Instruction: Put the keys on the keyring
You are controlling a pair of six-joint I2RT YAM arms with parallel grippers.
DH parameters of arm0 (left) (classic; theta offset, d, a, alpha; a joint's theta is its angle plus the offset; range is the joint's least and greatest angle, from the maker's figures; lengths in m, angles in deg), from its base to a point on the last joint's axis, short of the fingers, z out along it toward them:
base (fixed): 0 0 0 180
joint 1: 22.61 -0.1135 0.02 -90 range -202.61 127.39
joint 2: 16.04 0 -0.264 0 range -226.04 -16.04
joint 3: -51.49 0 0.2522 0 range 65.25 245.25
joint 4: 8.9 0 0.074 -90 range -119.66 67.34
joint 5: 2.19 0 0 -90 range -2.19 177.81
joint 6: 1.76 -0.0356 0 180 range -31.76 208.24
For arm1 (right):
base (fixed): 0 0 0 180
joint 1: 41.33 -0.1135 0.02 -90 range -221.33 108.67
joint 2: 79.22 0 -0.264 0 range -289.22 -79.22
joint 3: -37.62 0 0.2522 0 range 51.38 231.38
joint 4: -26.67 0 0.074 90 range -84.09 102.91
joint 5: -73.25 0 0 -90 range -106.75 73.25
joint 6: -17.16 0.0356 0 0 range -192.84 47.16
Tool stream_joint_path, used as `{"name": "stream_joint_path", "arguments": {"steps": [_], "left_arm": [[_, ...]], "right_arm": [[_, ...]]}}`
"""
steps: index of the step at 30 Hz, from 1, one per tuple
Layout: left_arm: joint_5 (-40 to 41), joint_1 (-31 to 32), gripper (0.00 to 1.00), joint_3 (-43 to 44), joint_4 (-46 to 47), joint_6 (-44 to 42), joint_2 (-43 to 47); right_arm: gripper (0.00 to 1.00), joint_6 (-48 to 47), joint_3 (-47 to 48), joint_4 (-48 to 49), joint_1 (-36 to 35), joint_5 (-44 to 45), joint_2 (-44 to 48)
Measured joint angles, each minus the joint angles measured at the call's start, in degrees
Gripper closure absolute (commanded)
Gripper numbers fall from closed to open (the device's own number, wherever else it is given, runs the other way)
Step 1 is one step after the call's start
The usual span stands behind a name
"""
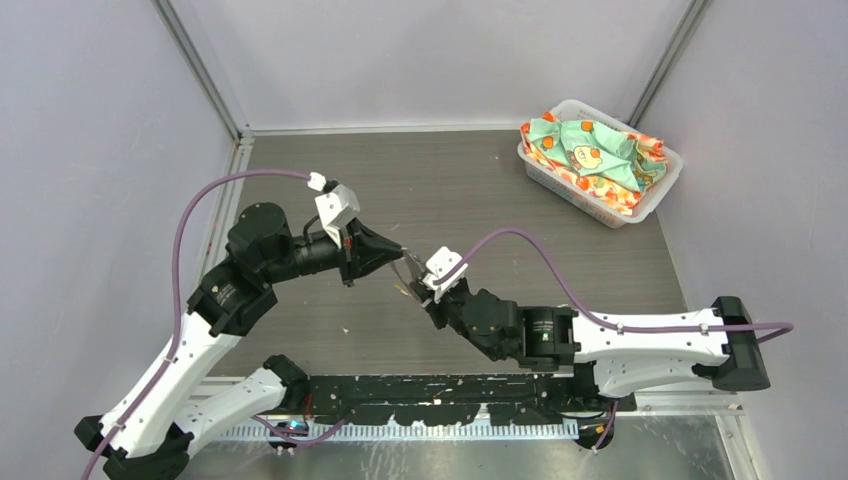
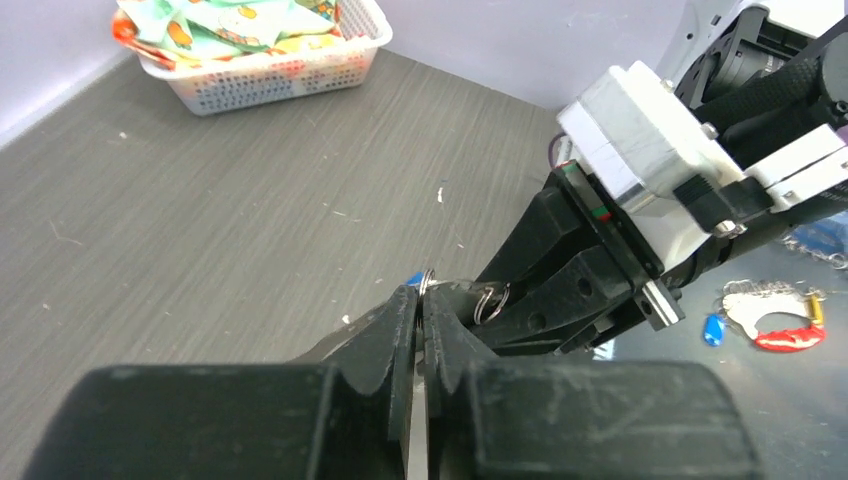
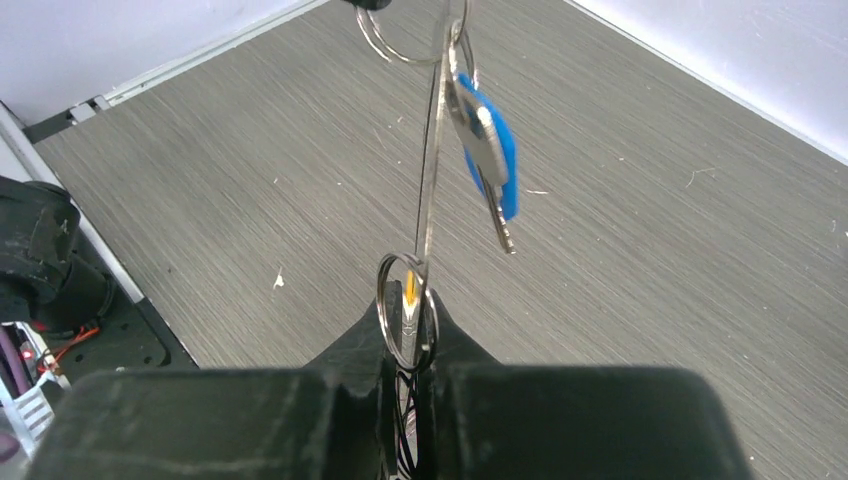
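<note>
Your left gripper [image 2: 420, 300] is pinched closed on the keyring [image 3: 430, 170]. Your right gripper [image 3: 408, 330] is clamped on a small split ring [image 3: 390, 300] at the yellow-orange key [image 3: 409, 292]. The blue key [image 3: 492, 150] hangs from the keyring, well clear of the basket [image 1: 655, 195], with open tabletop [image 1: 480, 190] between.

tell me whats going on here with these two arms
Both arms meet above mid-table, holding the keyring stretched between them. The left gripper is shut on one end, where the blue key hangs. The right gripper is shut on a small ring at the other end, a yellow key just showing behind it.
</note>
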Motion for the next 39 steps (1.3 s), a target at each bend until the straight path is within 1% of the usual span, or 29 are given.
{"name": "stream_joint_path", "arguments": {"steps": [1,2,3,4,7,10,12,15,17,19,21,23,26,29,31,34,36,37,39], "left_arm": [[0.00,0.04,0.44,-0.28,0.15,0.15,0.00],[0.04,0.07,0.17,-0.55,0.22,-0.11,0.00],[0.11,0.09,0.03,-0.68,0.02,-0.15,0.00],[0.35,0.07,0.01,-0.70,-0.33,0.44,-0.04],[2.10,0.07,0.00,0.70,-3.72,0.04,-1.38],[6.12,-0.17,0.00,5.42,-9.73,-0.42,-5.14],[8.59,-1.53,0.00,9.97,-14.32,-1.42,-8.72],[11.08,-6.95,0.00,18.86,-23.76,-3.04,-17.38],[12.74,-10.69,0.00,25.64,-31.04,-4.63,-24.04],[15.30,-13.90,0.00,33.27,-38.69,-7.06,-31.91],[17.57,-16.52,0.00,39.17,-44.98,-9.55,-38.73],[18.36,-19.91,0.00,41.86,-50.60,-12.39,-44.19],[18.23,-25.29,0.00,39.85,-54.86,-15.43,-46.56],[18.80,-29.55,0.00,34.16,-55.39,-18.18,-44.70],[19.19,-30.71,0.00,28.89,-54.29,-19.76,-41.70],[19.19,-30.73,0.00,22.84,-52.85,-21.27,-36.96],[19.15,-30.73,0.00,20.76,-51.95,-21.97,-34.88],[19.15,-30.73,0.00,20.11,-51.45,-22.21,-34.23],[19.10,-30.75,0.00,18.58,-49.62,-22.45,-33.14]], "right_arm": [[0.99,-0.15,-0.79,0.24,-0.04,-0.04,0.90],[0.99,-0.20,-1.36,0.20,-0.13,0.04,1.64],[0.99,-0.31,-1.73,0.02,-0.17,0.26,2.25],[0.99,-0.52,-1.90,-1.07,-0.13,0.76,3.06],[0.99,-1.51,-1.81,-4.39,0.50,2.10,3.98],[0.99,-2.12,-1.68,-9.51,3.41,2.08,3.93],[0.99,-2.10,-1.70,-12.81,7.65,1.07,3.91],[0.99,-1.70,-1.66,-15.72,15.67,-1.25,2.71],[0.99,-1.68,-1.05,-17.88,21.31,-2.19,-0.15],[0.99,-1.92,0.15,-19.47,24.98,-2.01,-4.39],[0.99,-2.67,1.55,-20.41,26.88,-1.70,-9.46],[0.99,-3.85,3.52,-20.83,27.47,-1.33,-15.58],[0.99,-5.77,7.89,-21.57,27.52,-0.68,-25.59],[0.99,-7.58,11.89,-21.75,27.50,-0.59,-33.46],[0.99,-9.27,14.95,-22.18,27.50,0.17,-37.92],[0.99,-11.30,20.55,-22.71,27.30,1.77,-43.15],[0.98,-12.11,23.65,-22.84,26.97,2.45,-45.83],[0.94,-12.57,25.62,-22.88,26.86,2.99,-47.56],[0.81,-13.60,28.87,-22.95,26.27,4.66,-50.88]]}}
